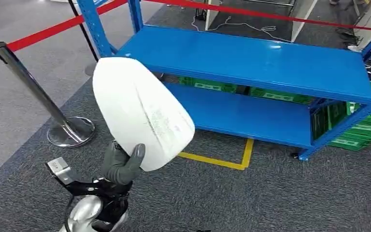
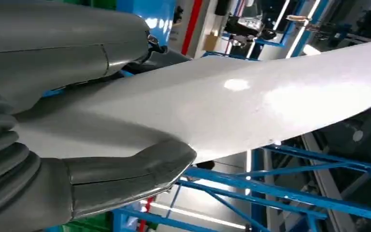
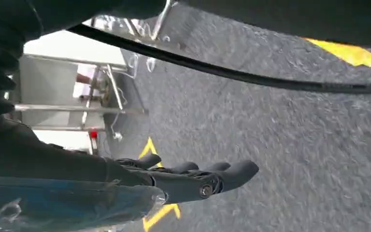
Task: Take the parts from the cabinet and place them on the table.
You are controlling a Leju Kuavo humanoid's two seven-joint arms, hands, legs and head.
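White part, a broad curved shell, is gripped at its lower edge by the left hand at 7 o'clock of the blue cabinet, while the right hand hangs with fingers extended, holding nothing.

A warehouse-like test floor: blue steel shelving, green crates, roped stanchion.

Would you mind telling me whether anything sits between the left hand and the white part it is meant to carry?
Nothing does: the left hand already grips the white part by its lower edge, thumb pressed against its surface.
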